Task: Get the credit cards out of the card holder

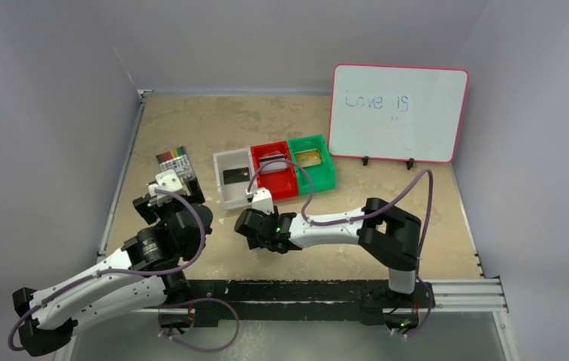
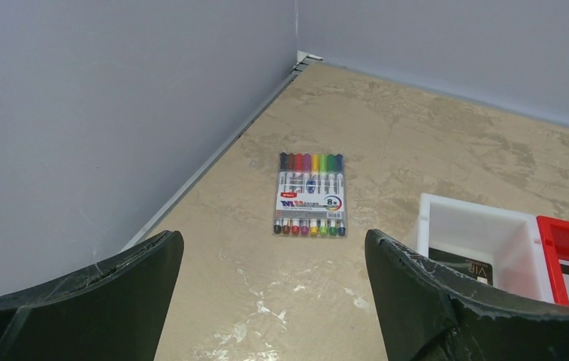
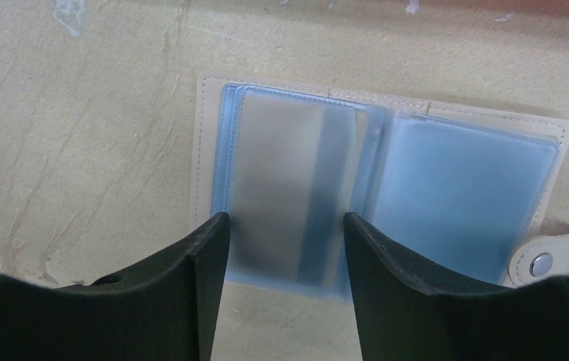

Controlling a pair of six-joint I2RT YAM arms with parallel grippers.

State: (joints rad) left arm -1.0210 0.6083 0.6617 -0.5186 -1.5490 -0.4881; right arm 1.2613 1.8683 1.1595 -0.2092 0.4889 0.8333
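right gripper [image 3: 285,226], half-spread and empty, low over card holder [image 3: 416,188] lying open flat on table [image 1: 191,120], just on the near side of white bin [image 1: 230,200]. aimed at left sleeve with striped card [image 3: 289,188] inside, apparently to pinch it out. left gripper [image 2: 272,241] wide, empty, parked by marker pack [image 2: 310,194]. black card [image 1: 234,176] in white bin. frosted plastic over striped card the likely snag.

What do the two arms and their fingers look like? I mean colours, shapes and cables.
Both the left arm and the right arm have white shells on the links and black joints. A purple cable loops loosely along each. A small green light glows near the right wrist. The fingers are black, wedge-shaped, with pale scratches.
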